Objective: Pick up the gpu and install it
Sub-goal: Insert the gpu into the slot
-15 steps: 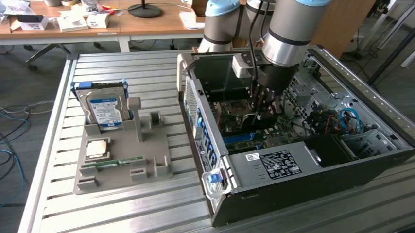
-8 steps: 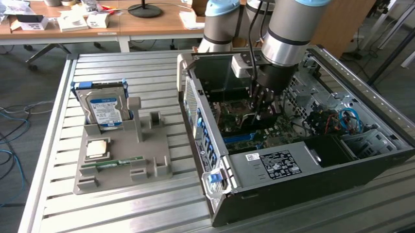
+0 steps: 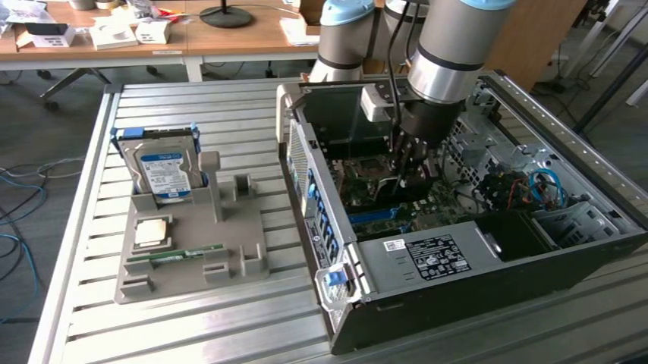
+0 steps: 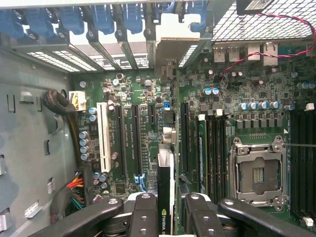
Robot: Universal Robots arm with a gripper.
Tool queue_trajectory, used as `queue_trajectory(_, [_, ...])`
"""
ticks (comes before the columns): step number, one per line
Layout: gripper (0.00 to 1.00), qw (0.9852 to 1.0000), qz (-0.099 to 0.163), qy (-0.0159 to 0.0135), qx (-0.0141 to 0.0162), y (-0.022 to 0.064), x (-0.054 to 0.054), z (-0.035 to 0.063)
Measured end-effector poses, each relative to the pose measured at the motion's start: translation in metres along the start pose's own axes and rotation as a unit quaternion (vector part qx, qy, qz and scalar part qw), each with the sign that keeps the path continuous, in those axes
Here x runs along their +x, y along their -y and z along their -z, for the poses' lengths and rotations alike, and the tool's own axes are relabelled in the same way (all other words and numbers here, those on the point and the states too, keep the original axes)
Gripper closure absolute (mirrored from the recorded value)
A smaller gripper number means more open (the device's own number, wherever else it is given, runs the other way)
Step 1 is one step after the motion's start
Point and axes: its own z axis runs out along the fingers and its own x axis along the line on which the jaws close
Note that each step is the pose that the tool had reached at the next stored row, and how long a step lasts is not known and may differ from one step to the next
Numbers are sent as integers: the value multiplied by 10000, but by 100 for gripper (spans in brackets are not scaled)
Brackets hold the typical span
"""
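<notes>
I see the arm reaching down into the open computer case [image 3: 426, 258], which lies on its side on the slatted worktop [image 3: 202, 326] toward the exterior view's right. The end effector [image 3: 410, 171] is low inside the case, just above the motherboard [image 4: 148, 98].

On the wrist view, the end effector [image 4: 170, 212] is pinching the gpu [image 4: 164, 190]. One dark finger [image 4: 143, 212] presses on each flat side of the thin card, and I am looking at the card edge-on. The gpu runs away from the fingers over the board, and its pale metal bracket [image 4: 173, 34] sits near the row of blue latches [image 4: 98, 19] on the case wall. It hangs among the long black expansion slots [image 4: 134, 140], between the white slot [image 4: 104, 136] and the CPU socket [image 4: 256, 173]. I cannot tell whether its lower edge touches a slot.

On the exterior view's left, well apart from the case, a grey holder [image 3: 238, 265] stands on the worktop. It carries an upright hard drive [image 3: 167, 174], a square chip [image 3: 152, 231] and a small green RAM stick [image 3: 187, 256].
</notes>
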Motion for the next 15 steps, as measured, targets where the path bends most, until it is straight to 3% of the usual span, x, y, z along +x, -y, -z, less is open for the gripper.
queue_trajectory(15, [74,10000,0,0,0,-10,1,0])
